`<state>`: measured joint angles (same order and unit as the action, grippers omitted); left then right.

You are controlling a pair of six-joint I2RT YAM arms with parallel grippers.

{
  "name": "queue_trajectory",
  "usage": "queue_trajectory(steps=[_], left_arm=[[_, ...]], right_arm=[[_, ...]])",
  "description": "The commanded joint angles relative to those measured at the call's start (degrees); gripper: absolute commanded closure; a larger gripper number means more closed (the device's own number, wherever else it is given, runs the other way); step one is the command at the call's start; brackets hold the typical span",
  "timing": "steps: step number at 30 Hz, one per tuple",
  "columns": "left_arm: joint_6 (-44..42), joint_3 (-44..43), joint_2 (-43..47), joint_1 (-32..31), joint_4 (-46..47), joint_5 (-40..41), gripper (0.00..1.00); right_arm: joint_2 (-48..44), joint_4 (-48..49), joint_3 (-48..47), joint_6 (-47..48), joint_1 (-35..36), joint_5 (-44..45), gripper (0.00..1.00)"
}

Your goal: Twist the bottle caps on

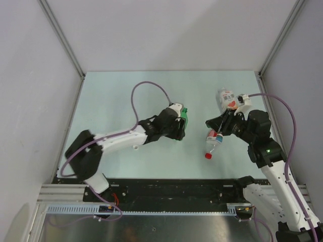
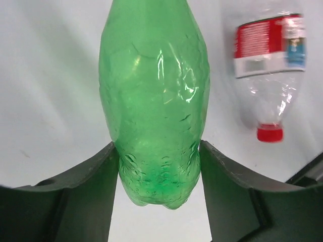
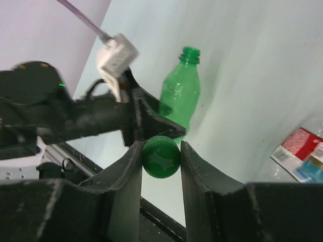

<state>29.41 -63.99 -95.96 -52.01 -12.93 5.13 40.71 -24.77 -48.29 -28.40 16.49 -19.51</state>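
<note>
My left gripper (image 1: 180,124) (image 2: 159,151) is shut on the lower body of the small green bottle (image 1: 185,117) (image 2: 154,96). In the right wrist view the green bottle (image 3: 180,96) is held tilted with an open neck. My right gripper (image 1: 209,123) (image 3: 161,150) is shut on the green cap (image 3: 161,157), held a little right of the green bottle. The slim clear bottle (image 1: 214,141) (image 2: 270,55) lies on the table with the red cap (image 1: 208,156) (image 2: 269,132) on its neck. The wider clear bottle (image 1: 227,98) lies behind my right wrist. A small white cap (image 1: 135,147) lies by my left arm.
The pale green table (image 1: 151,85) is walled by white panels on the left, back and right. A purple cable (image 1: 151,84) loops above my left arm. A black rail (image 1: 166,186) runs along the near edge.
</note>
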Motion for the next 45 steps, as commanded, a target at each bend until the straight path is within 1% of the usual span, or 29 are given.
queue_trajectory(steps=[1,3,5,8,12,14,16,21,26,31,38,45], left_arm=[[-19.5,6.8,12.8,-0.1,10.4,-3.0,1.0],[-25.6,11.7,19.2,-0.1,15.2,-12.7,1.0],[-30.2,16.1,25.4,-0.1,18.0,-21.7,1.0],[-34.3,20.9,31.8,-0.2,18.2,-29.9,1.0],[-35.0,22.2,35.8,-0.1,15.5,-38.9,1.0],[-35.1,22.6,36.9,-0.1,15.2,-44.8,1.0],[-35.5,23.0,38.1,-0.1,15.0,-48.6,1.0],[-37.5,23.9,39.7,-0.2,14.8,-49.9,1.0],[-38.6,23.1,38.4,-0.1,14.5,-51.8,1.0],[-38.5,22.1,37.4,-0.1,14.2,-51.2,1.0],[-39.1,21.0,38.0,-0.1,14.1,-52.7,1.0],[-38.2,18.8,38.8,-0.1,14.2,-57.6,1.0]], right_arm=[[0.4,2.5,-5.6,8.0,-0.2,-7.9,0.73],[1.2,1.5,-8.2,11.1,-0.2,-11.9,0.74],[2.1,0.0,-10.5,14.0,0.2,-16.2,0.74],[3.1,-2.3,-13.2,18.5,1.7,-22.2,0.75],[3.8,-5.2,-15.7,23.8,6.0,-25.5,0.74],[4.6,-6.4,-16.7,25.8,9.0,-26.4,0.74],[5.6,-7.8,-17.6,27.2,12.0,-26.2,0.74],[8.8,-13.0,-19.3,30.1,17.9,-22.7,0.74],[10.5,-15.5,-20.2,31.4,21.1,-20.1,0.74],[11.7,-17.1,-20.3,32.2,22.3,-22.0,0.74],[13.3,-21.3,-20.4,35.4,24.4,-23.5,0.77],[13.7,-23.6,-20.5,40.0,26.2,-29.3,0.81]])
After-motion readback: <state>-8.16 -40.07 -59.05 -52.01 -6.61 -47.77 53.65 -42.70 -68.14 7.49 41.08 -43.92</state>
